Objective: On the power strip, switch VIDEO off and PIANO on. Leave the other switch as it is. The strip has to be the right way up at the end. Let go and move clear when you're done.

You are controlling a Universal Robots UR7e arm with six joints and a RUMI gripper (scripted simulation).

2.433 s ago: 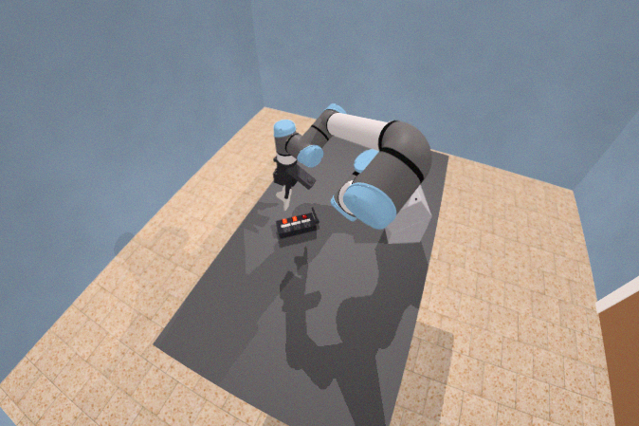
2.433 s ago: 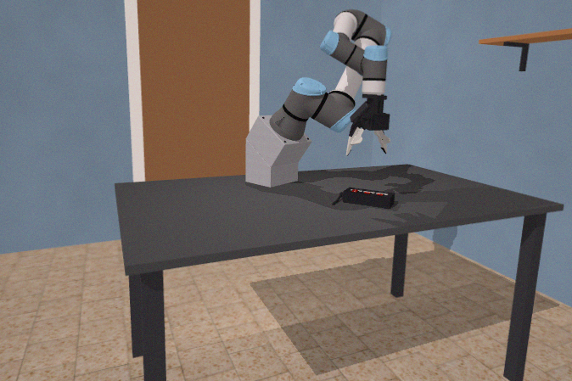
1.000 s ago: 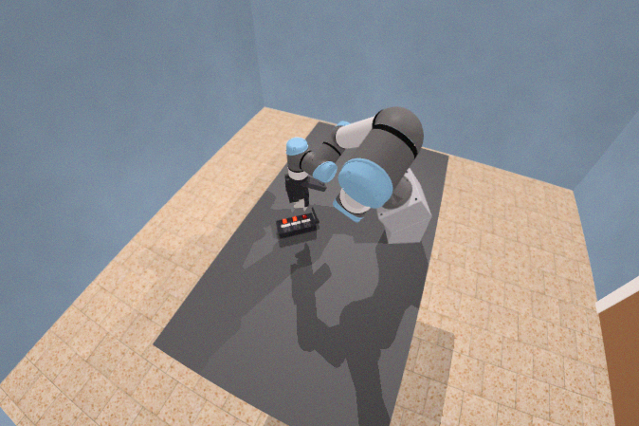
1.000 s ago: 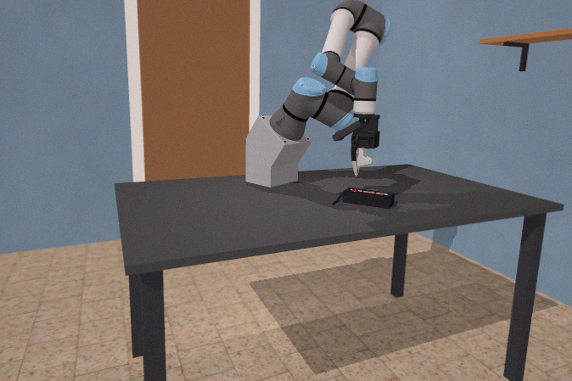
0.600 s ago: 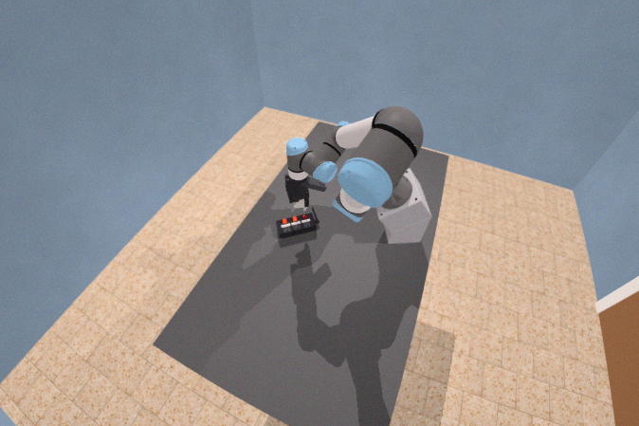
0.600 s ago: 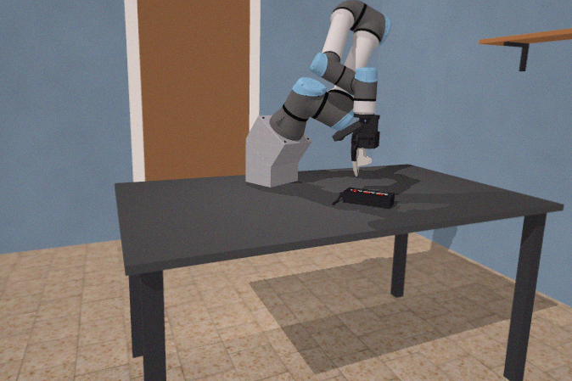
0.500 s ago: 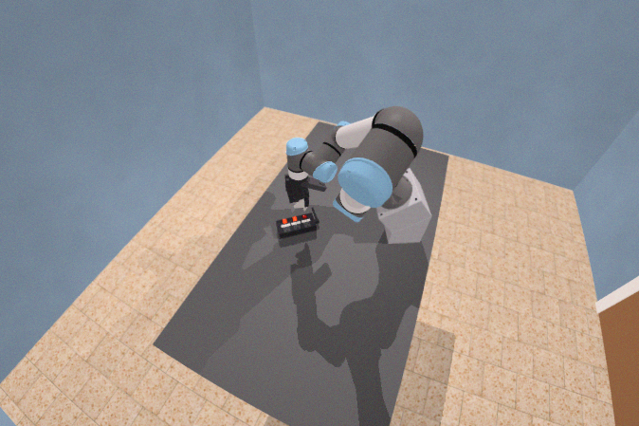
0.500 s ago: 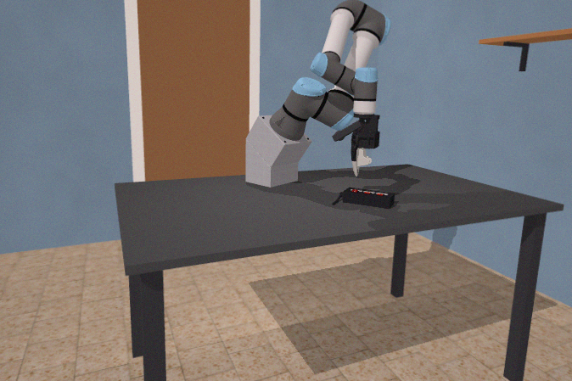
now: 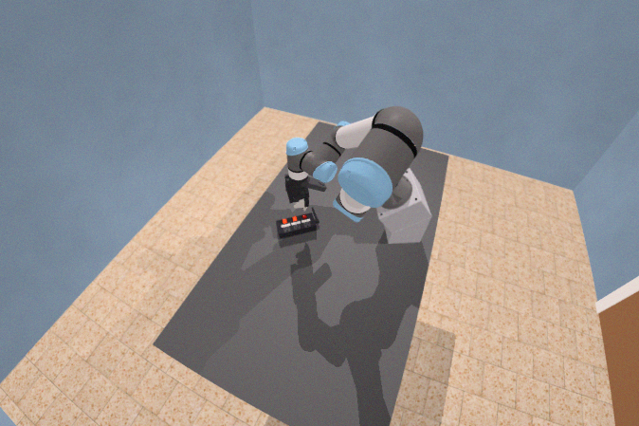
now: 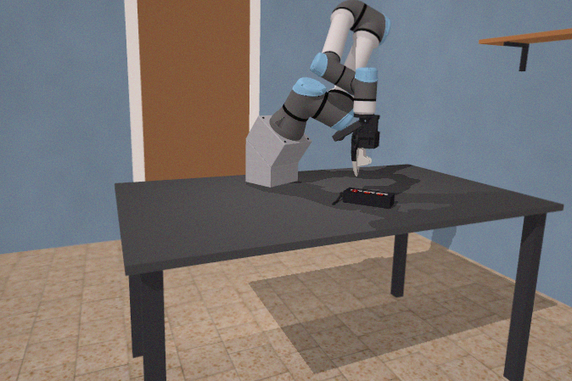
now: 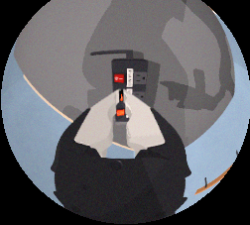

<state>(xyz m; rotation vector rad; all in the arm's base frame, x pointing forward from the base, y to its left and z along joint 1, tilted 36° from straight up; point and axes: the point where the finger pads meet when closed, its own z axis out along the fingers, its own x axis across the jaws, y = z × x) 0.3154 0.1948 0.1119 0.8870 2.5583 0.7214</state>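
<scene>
The black power strip (image 9: 297, 228) (image 10: 369, 198) (image 11: 135, 76) lies flat on the dark table (image 9: 247, 338) (image 10: 207, 219), switches facing up. Three red rocker switches (image 9: 294, 218) sit in a row along its top. Their labels are too small to read. My gripper (image 9: 304, 203) (image 10: 355, 172) (image 11: 121, 90) is shut and empty, fingers pressed together and pointing straight down. It hangs a short way above the strip, near its switch row. In the wrist view the closed fingers cover part of the strip; one red switch (image 11: 118, 77) shows beyond the tips and another (image 11: 119, 109) shows in the slit between the fingers.
The arm's grey base block (image 9: 408, 214) (image 10: 272, 154) stands on the table behind the strip. A short cord stub (image 10: 336, 201) (image 11: 111, 53) sticks out of the strip's end. A door and a wall shelf (image 10: 526, 37) are beyond the table.
</scene>
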